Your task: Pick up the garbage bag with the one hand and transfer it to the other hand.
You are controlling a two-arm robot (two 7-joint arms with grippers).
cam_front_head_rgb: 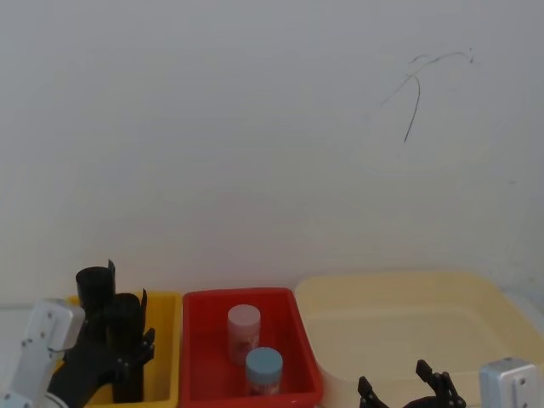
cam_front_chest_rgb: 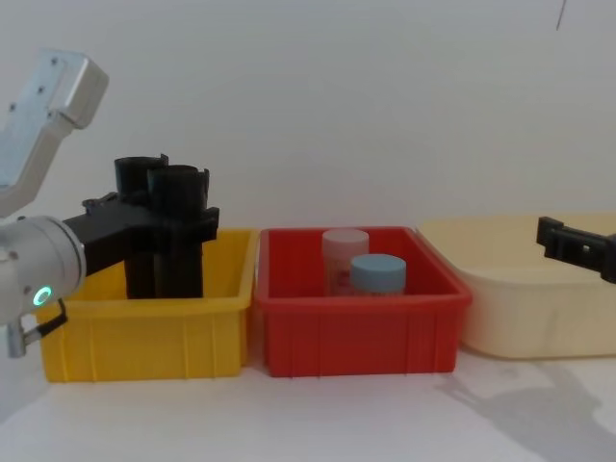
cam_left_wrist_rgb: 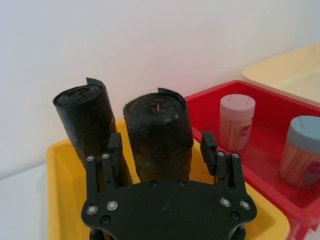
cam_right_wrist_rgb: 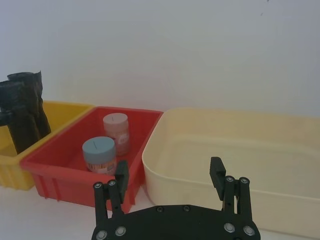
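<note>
I count 2 black rolls: the garbage bag (cam_left_wrist_rgb: 157, 135) and 1 second roll (cam_left_wrist_rgb: 87, 120). 3 bins: 1 yellow bin (cam_front_chest_rgb: 144, 332), 1 red bin (cam_front_chest_rgb: 356, 337), 1 cream bin (cam_front_chest_rgb: 520, 318). 2 jars: 1 pink-capped jar (cam_front_head_rgb: 244, 327), 1 blue-capped jar (cam_front_head_rgb: 263, 367). 2 grippers: 1 left gripper (cam_left_wrist_rgb: 161, 142), 1 right gripper (cam_right_wrist_rgb: 169, 169), each with 2 fingers.
</note>
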